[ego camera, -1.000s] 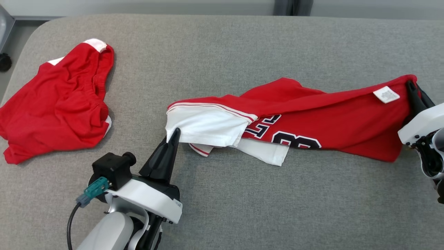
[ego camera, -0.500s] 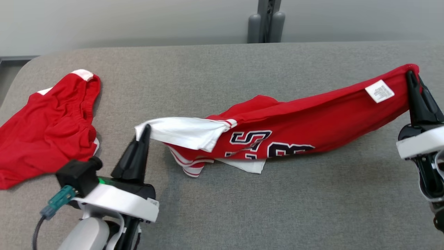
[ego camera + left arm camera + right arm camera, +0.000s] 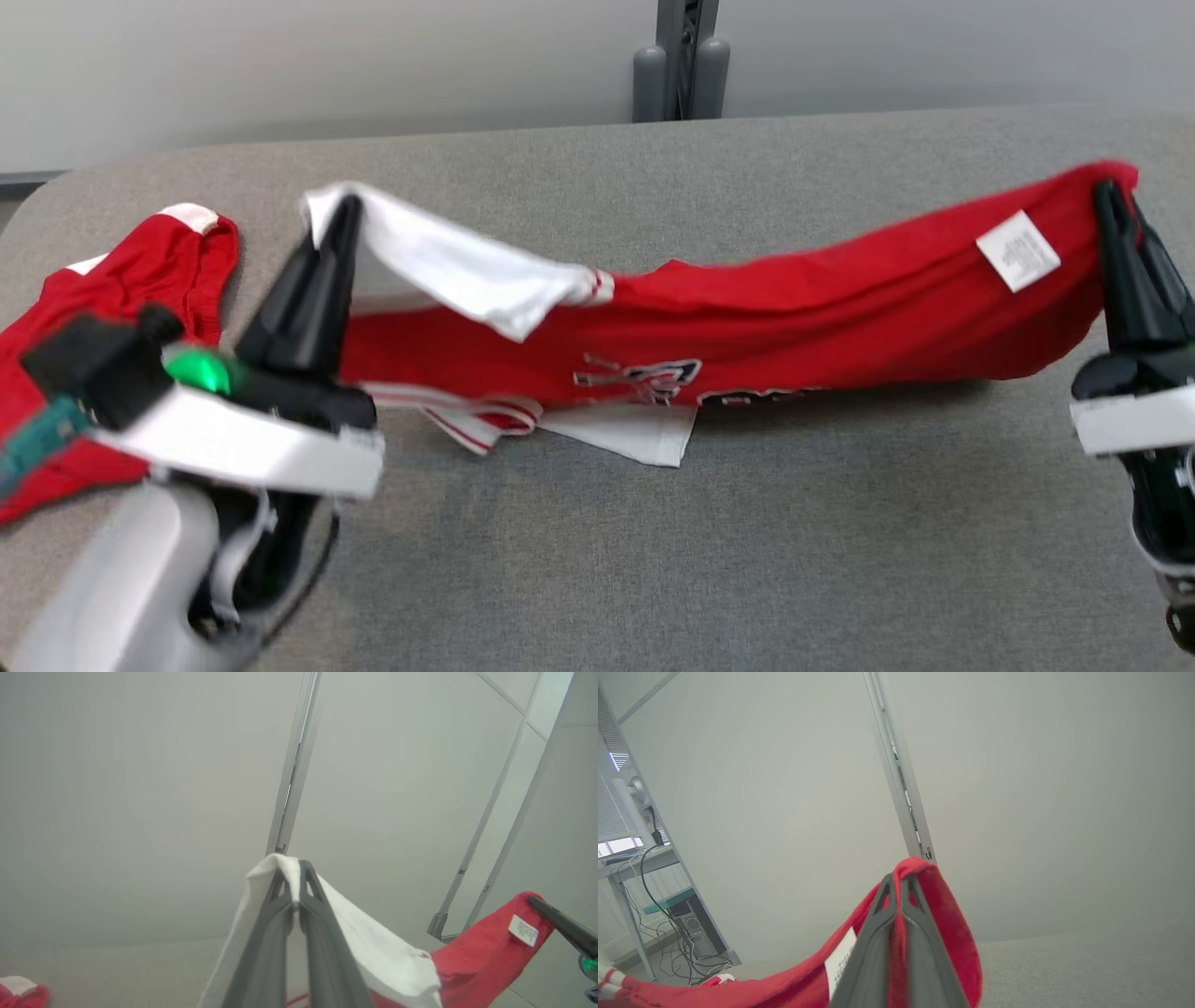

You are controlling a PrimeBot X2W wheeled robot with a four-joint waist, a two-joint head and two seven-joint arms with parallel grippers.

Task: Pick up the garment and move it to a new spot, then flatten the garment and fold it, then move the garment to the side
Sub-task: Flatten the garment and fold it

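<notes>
Red knit cloth, the garment point(image 3: 794, 308) stretches left to right across the grey, felt-like table point(image 3: 747, 560). Its long axis runs from our left gripper point(image 3: 345, 201) to our right gripper point(image 3: 1108, 191). We hold both ends raised off the surface, while the middle sags and its lowest folds touch the table. Our left gripper's fingers are pressed together on the white sleeve point(image 3: 448, 266) at that end. Our right gripper's fingers are clamped tight on the red corner at the other end, just beside a white sewn label point(image 3: 1018, 250). Dark outlined lettering point(image 3: 644, 378) shows on the soft, creased front, and striped red-and-white trim point(image 3: 476, 420) hangs below. A second red garment point(image 3: 112, 280) lies crumpled at the table's left end.
</notes>
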